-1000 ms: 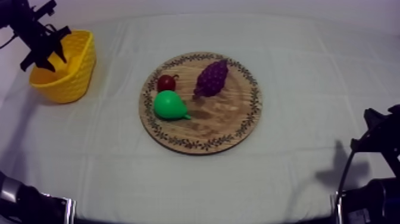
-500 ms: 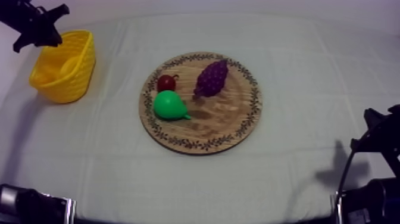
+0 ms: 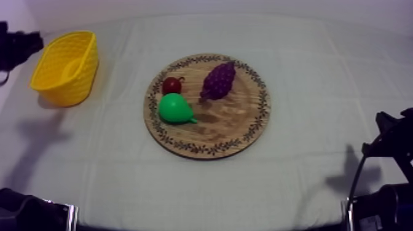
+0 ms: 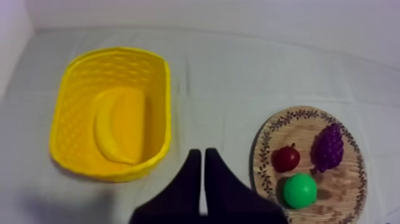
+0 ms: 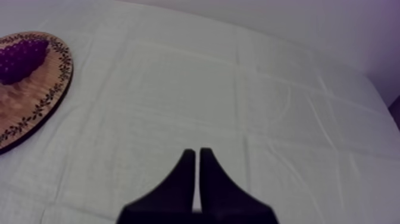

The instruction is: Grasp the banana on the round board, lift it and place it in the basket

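Top view: banana (image 3: 71,65) faint inside basket (image 3: 84,78)

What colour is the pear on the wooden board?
Bright green. The pear shows best in the top view, lying beside the small red fruit.

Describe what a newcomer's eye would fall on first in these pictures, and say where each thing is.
The bright yellow basket at the left side of the cloth draws the eye first, with the banana lying inside it. Next comes the round wooden board in the cloth's middle, carrying a green pear, a small red fruit beside it and a purple bunch of grapes.
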